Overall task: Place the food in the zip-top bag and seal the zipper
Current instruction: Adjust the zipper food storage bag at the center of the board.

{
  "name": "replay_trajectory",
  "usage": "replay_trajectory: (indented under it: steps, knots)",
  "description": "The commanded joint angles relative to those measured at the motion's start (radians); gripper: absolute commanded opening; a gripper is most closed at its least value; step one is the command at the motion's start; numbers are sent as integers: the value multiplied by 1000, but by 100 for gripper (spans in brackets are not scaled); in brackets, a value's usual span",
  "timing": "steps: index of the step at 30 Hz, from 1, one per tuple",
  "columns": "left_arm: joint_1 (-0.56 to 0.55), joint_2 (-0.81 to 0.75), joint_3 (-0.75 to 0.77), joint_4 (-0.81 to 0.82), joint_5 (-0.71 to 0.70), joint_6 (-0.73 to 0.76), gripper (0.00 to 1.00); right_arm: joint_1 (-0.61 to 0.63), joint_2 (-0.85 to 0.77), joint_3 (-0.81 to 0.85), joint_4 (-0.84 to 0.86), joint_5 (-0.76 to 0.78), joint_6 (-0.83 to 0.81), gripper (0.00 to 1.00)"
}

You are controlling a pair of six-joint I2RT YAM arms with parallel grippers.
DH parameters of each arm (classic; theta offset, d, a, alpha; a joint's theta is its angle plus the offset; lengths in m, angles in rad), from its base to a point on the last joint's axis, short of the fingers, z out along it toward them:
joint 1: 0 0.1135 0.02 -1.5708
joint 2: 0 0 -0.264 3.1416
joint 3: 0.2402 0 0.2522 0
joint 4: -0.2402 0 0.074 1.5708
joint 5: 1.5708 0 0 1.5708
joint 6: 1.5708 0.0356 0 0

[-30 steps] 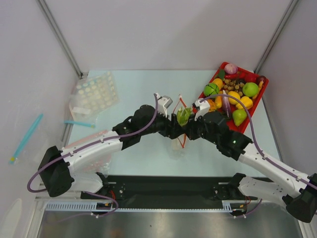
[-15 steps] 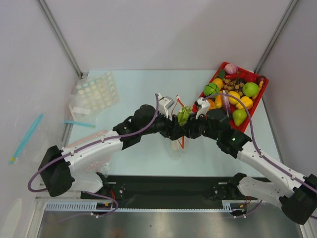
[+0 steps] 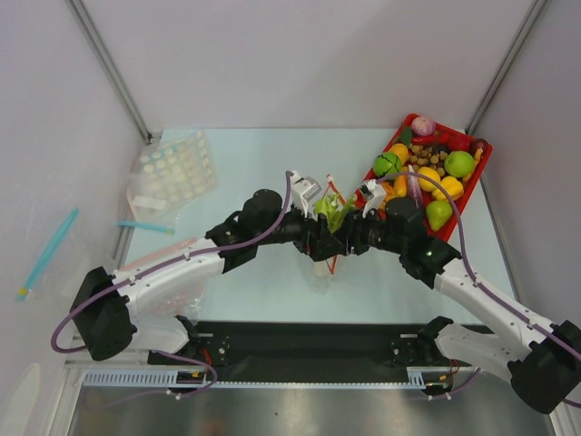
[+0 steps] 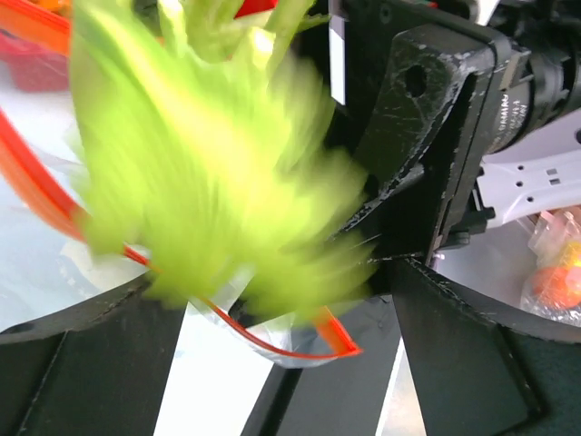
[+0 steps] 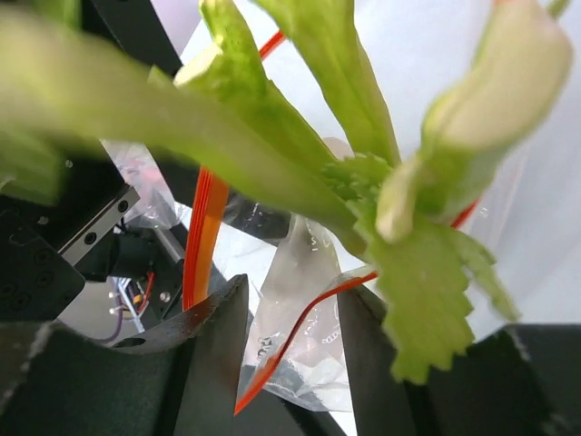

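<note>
The leek [image 3: 332, 211] hangs upright at the table's middle, between both grippers. Its green leaves are blurred in the left wrist view [image 4: 218, 163] and sharp in the right wrist view [image 5: 300, 118]. Below it the zip-top bag [image 3: 324, 261] sags, its red-orange zipper [image 4: 338, 329] curling loose. My left gripper [image 4: 277, 300] is wide open, with the bag's corner [image 4: 272, 343] hanging between the fingers untouched. My right gripper [image 5: 292, 291] is open too, and the bag [image 5: 304, 300] and zipper [image 5: 204, 227] pass through the gap unpinched. A green pear [image 3: 439, 214] lies in the tray.
A red tray [image 3: 484, 156] of mixed toy produce stands at the back right, close behind my right arm. A clear dimpled tray [image 3: 172, 171] and a bag with a blue strip [image 3: 145, 227] lie at the left. Another clear bag [image 3: 168, 263] lies under my left arm.
My right gripper has opened and let go of the bag. The left gripper has opened wider. The leek has shifted slightly left over the bag, and both wrists have drawn closer together.
</note>
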Motion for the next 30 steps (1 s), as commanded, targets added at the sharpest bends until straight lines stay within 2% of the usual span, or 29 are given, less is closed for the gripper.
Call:
replay_trajectory:
  steps: [1, 5, 10, 13, 17, 19, 21, 26, 30]
  knots:
    - [-29, 37, 4, 132, 32, 6, 95, 34, -23, 23, 186, -138, 62, 52]
    - [-32, 41, 3, 138, 31, 8, 96, 34, -69, 12, 184, -119, 54, 62]
    - [-42, 37, -2, 148, 20, 26, 96, 34, -107, 1, 183, -84, 54, 63]
    - [-56, 40, 3, 139, 2, 46, 96, 33, -103, 1, 189, -87, 63, 58]
    - [-75, 63, 27, 102, -28, 71, 95, 33, -101, 0, 190, -79, 68, 44]
    - [-85, 78, 43, 83, -48, 81, 94, 33, -112, -3, 189, -67, 68, 43]
    - [-93, 83, 49, 69, -83, 92, 94, 33, -127, -5, 183, -44, 62, 37]
    - [-119, 89, 63, 46, -141, 129, 90, 33, -138, -11, 184, -35, 60, 35]
    - [-141, 92, 78, 15, -167, 167, 88, 33, -149, -19, 198, -15, 69, 38]
